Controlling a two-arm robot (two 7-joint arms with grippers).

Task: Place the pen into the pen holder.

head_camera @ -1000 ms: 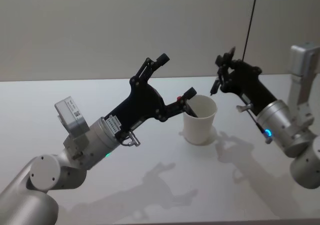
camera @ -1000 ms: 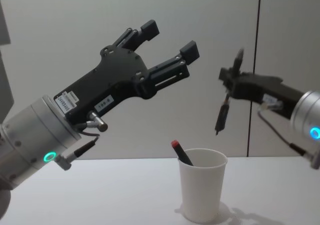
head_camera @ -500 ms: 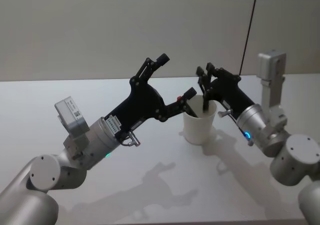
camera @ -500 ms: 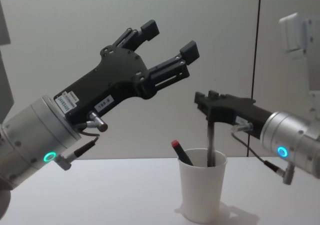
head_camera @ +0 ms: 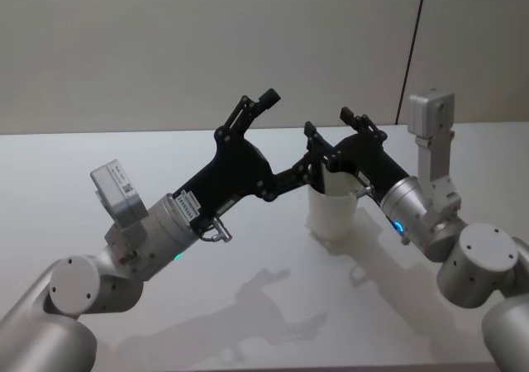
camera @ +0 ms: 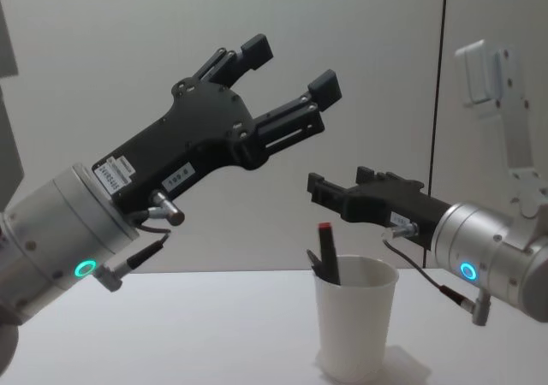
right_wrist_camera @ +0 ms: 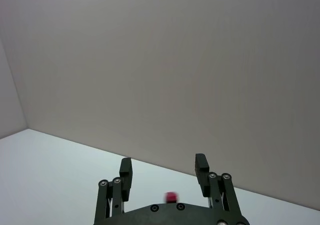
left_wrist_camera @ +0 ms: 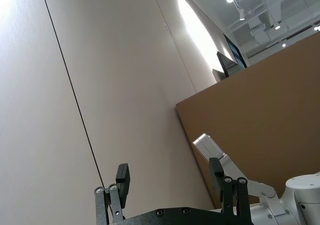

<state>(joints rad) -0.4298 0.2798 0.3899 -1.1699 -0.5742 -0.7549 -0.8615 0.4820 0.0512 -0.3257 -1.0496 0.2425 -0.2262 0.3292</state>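
The pen holder (camera: 355, 316) is a plain white paper cup with a thin rolled rim and smooth matte walls that taper toward its base; it stands upright on the pale, even table (head_camera: 99, 165). Inside it a dark, slim pen (camera: 326, 257) with a small red end leans against the near-left part of the rim, its red tip standing above the rim. A second dark shaft lies beside it in the cup, lower, and I cannot tell what it is.

The right gripper (camera: 342, 190) hangs just above the pen holder, reaching in from the holder's right side. Its black, angular fingers are spread apart with nothing between them; in the right wrist view the two blocky pads (right_wrist_camera: 201, 162) stand well apart, and the pen's red end (right_wrist_camera: 171, 197) shows low between them. Behind the fingers comes a brushed silver cylindrical wrist with a small blue light.

The left gripper (camera: 291, 67) is up and to the left of the pen holder, well above the rim and clear of it in the chest view. Its flat black linkage fingers, tipped with square pads (camera: 324, 84), are splayed wide and hold nothing. Its body is a matte black plate bearing small white labels, joined to a rounded silver wrist with a green-lit ring.
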